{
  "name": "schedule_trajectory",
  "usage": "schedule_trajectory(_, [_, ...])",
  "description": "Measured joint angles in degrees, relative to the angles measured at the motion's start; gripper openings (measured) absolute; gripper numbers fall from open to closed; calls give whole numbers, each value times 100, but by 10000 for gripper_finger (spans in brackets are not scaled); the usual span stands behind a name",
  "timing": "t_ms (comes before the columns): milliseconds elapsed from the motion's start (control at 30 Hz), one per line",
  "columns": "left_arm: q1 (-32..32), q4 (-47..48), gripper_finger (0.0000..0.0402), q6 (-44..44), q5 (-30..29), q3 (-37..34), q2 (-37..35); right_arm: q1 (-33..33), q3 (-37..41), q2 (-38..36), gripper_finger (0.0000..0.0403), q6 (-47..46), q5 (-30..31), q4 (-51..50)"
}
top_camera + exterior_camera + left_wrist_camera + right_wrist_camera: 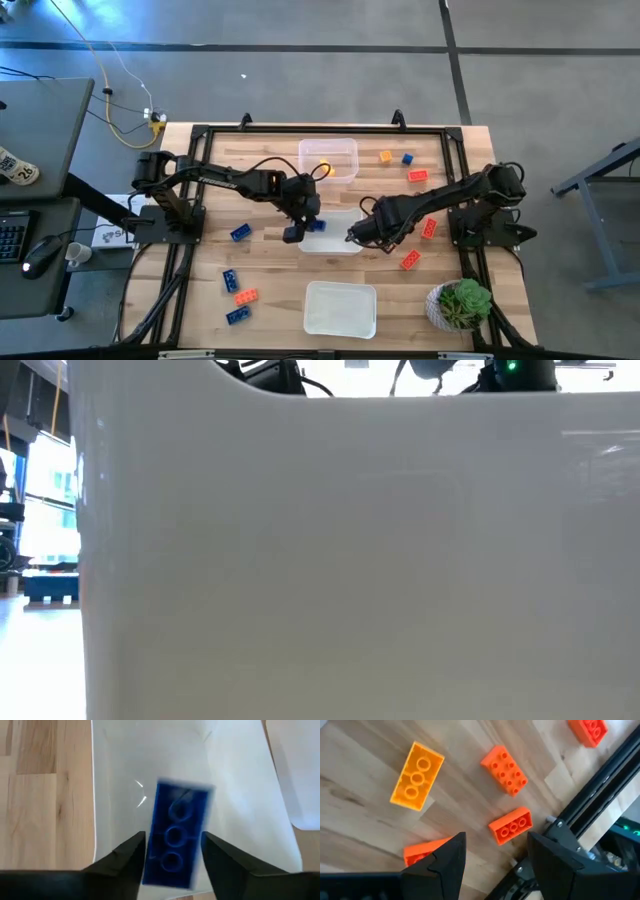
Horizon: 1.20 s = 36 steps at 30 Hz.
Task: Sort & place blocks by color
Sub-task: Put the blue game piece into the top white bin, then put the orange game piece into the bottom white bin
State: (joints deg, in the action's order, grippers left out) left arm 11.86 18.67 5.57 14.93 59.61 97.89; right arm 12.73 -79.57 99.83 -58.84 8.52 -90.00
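Left gripper (172, 852) over middle clear tub (345, 243), fingers (125, 857) spread, released; blue block (176, 832) between them, blurred, above tub floor. Right gripper (495, 852) just right of same tub, fingers apart, empty, over table (360, 820) with orange and red blocks (510, 826).

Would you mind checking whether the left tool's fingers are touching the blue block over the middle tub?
Cannot tell. In the left wrist view the blue block sits blurred between the left tool fingers above the clear tub; its edges meet both fingers' outlines without a plain gap.
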Motion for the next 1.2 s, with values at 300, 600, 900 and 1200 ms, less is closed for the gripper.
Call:
schedule_trajectory(300, [0, -177, 233, -390, -16, 4, -17, -162, 0, -182, 189, 686, 473, 0])
schedule_trajectory(600, [0, 444, 234, -498, -34, 766, -26, -443, 61, -1027, 188, 1440, 851, 26])
schedule_trajectory(900, [10, 916, 235, -646, -35, 1744, -30, -976, 1702, -2463, 187, 2041, 11, 1169])
schedule_trajectory(1200, [182, 1702, 235, -646, -78, 2611, -31, -1523, 2472, -2888, 187, 3392, -656, 2010])
